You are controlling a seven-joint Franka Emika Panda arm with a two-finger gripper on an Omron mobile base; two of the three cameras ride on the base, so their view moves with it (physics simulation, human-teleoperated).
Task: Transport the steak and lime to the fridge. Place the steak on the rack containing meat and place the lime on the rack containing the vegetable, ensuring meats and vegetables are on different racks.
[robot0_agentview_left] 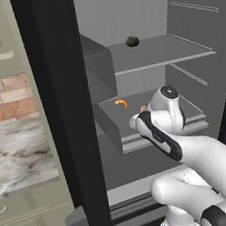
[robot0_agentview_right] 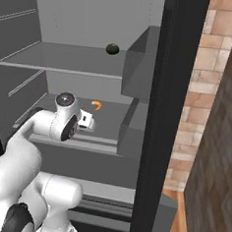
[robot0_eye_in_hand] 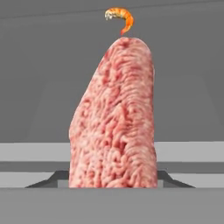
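One steak (robot0_eye_in_hand: 116, 118) clenched in my jaws, frame centre; shrimp (robot0_eye_in_hand: 120, 17) rack (robot0_agentview_left: 190, 110) ahead: push in, release there.

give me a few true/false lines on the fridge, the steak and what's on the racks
1. The gripper is shut on the steak. True.
2. The shrimp lies on the upper rack. False: it lies on the lower rack; the upper rack carries a dark round item.
3. The steak already lies flat on a rack. False: it stands up in the grip, in front of the lower rack.
4. In the hand view the shrimp shows beyond the steak's tip. True.
5. The fridge door is shut. False: the fridge stands open, with the arm reaching inside.
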